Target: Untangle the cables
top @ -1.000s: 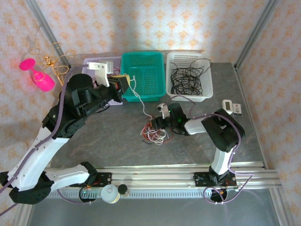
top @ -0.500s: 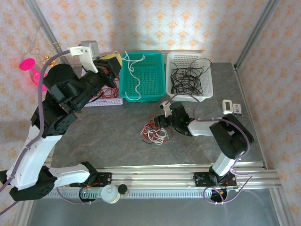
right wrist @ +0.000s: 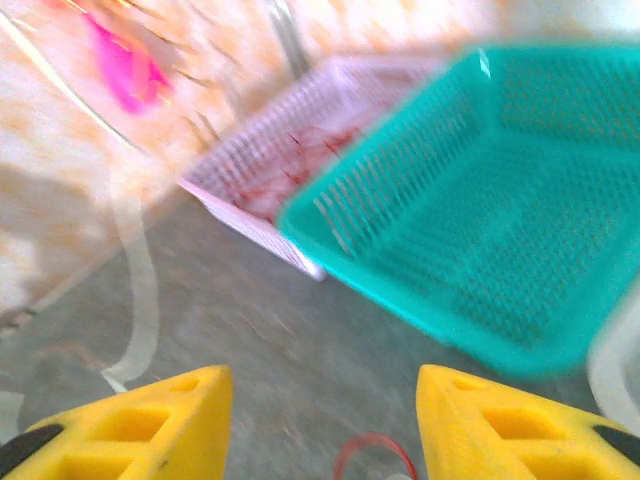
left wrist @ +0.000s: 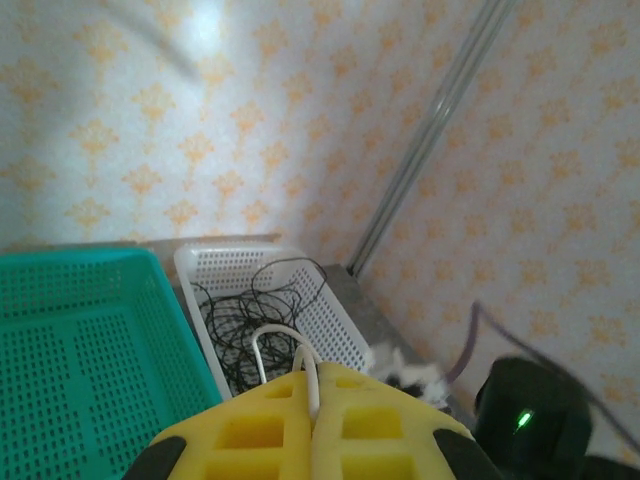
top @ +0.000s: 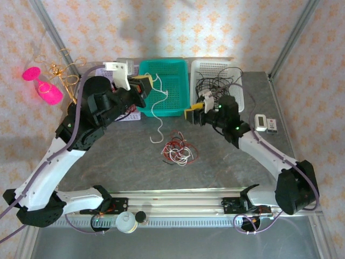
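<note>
The left arm is standing tall on the left of the worktop [top: 124, 162], its black and white links folded at the elbow and its forearm pointing toward the far baskets. The left hand [top: 141, 86] is hovering at the left rim of the teal mesh basket [top: 178, 81]. Seen from its own wrist, the left hand [left wrist: 312, 400] is pressing its yellow, block-moulded pads flat together on a thin white cable [left wrist: 285, 345], which is looping out above them. From overhead that white cable [top: 160, 108] is hanging limp from the grip, crossing the basket's near rim and curling onto the grey, stone-patterned worktop. The right arm is lying long and low from its near-right base, slanting toward the middle. The right hand [top: 193, 115] is pointing left just off the teal basket's near right corner, its yellow fingers [right wrist: 150, 425] standing well apart and gripping nothing. The knot of cables [top: 178, 151], thin floppy strands in red, white and black wound in loose loops, is lying on the worktop nearer than both hands and touching neither. Wiry black cables [top: 215, 86] are sitting tangled in the white mesh basket [top: 240, 100] on the far right. The blurred right wrist view is showing red strands in a pale lilac basket [right wrist: 290, 150].
</note>
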### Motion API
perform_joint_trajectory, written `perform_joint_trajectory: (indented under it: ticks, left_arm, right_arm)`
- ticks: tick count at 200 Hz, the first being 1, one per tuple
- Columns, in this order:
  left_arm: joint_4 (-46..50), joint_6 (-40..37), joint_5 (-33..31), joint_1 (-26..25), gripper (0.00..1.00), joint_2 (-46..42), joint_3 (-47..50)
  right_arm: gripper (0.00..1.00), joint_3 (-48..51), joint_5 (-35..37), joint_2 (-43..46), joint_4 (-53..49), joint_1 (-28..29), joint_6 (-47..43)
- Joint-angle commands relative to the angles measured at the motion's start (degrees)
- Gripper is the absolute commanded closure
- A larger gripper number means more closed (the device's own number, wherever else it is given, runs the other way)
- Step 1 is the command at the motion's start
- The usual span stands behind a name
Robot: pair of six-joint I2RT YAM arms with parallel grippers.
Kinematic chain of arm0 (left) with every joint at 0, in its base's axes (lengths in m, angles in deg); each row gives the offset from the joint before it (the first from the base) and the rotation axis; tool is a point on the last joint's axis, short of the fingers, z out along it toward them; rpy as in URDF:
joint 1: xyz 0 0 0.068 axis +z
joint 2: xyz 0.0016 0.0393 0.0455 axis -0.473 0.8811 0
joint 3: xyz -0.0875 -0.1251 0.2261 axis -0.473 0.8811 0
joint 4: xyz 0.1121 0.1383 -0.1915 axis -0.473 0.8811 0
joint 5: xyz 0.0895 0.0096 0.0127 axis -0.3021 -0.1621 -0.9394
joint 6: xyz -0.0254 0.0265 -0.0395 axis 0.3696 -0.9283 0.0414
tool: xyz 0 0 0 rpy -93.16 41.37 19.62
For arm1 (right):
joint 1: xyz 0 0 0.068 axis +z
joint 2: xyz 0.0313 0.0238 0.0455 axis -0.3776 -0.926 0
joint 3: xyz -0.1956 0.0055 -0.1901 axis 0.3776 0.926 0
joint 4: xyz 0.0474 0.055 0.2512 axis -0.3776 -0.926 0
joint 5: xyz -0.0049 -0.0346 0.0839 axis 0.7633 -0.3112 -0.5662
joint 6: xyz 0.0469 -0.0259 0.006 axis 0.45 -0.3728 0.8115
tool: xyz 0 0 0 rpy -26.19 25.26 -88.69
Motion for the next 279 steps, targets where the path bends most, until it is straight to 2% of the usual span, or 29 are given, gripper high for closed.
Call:
perform_joint_trajectory:
  ticks: [1,17,45,73,103,144,161,189,212,224,226,235,241,246,258,279]
  left_arm:
    - [-0.6,1.4,2.5,-0.3,1.00,-1.5,2.2]
    - [-0.5,1.5,3.0,-0.4,1.00,-1.7,3.3]
    - [-2.3,2.0,2.8,-0.3,1.00,-2.0,5.5]
    - [-2.6,3.0,4.3,-0.3,1.00,-1.5,5.8]
    - [-2.3,3.3,3.8,-0.4,1.00,-2.5,6.9]
    - [-2.4,5.1,3.4,-0.3,1.00,-3.4,8.6]
    - [-2.9,6.2,2.5,-0.3,1.00,-3.6,9.9]
    - [-3.2,7.7,0.4,-0.3,1.00,-3.6,10.9]
    - [-3.9,9.4,-1.7,-0.3,1.00,-3.5,11.4]
    - [-4.6,11.8,-4.7,-0.3,1.00,-3.7,12.3]
    - [-4.9,12.3,-5.2,-0.3,0.98,-3.9,12.5]
    - [-6.5,14.4,-7.3,-0.3,0.78,-4.5,13.8]
    - [-7.6,17.5,-9.0,-0.3,0.61,-5.0,14.8]
    - [-8.6,19.4,-10.5,-0.2,0.53,-5.5,15.9]
    - [-12.2,23.0,-12.0,-0.1,0.45,-7.0,18.9]
    - [-19.3,26.4,-12.2,0.1,0.44,-9.9,23.8]
  right_arm:
    - [0.45,-9.6,-15.9,0.9,0.2,0.5,-2.3]
    - [0.43,-17.5,-19.4,-1.9,-3.1,2.1,-3.4]
    - [0.43,-25.4,-19.8,-5.6,-6.1,6.3,-7.3]
    - [0.43,-25.9,-19.5,-8.6,0.3,6.9,-5.8]
    - [0.50,-30.1,-20.7,-12.3,-5.5,7.0,-10.0]
    - [0.54,-29.9,-20.4,-13.9,-5.9,8.1,-12.3]
    - [0.62,-32.0,-20.0,-15.3,-7.3,8.9,-12.8]
    - [0.86,-33.0,-13.5,-16.1,-7.2,9.4,-10.3]
    - [1.00,-32.5,-9.7,-15.1,-7.4,9.6,-11.2]
    - [1.00,-31.3,-6.2,-13.7,-5.8,9.6,-10.6]
    - [1.00,-31.0,-5.5,-13.6,-5.5,9.6,-10.4]
    - [1.00,-30.1,-2.9,-12.5,-4.2,9.8,-10.0]
    - [1.00,-29.5,-1.1,-11.6,-3.2,10.0,-9.7]
    - [1.00,-29.1,0.5,-11.1,-2.4,10.0,-9.4]
    - [1.00,-28.6,5.0,-10.2,-1.4,10.4,-8.5]
    - [1.00,-29.1,12.1,-9.6,-1.5,10.5,-7.8]
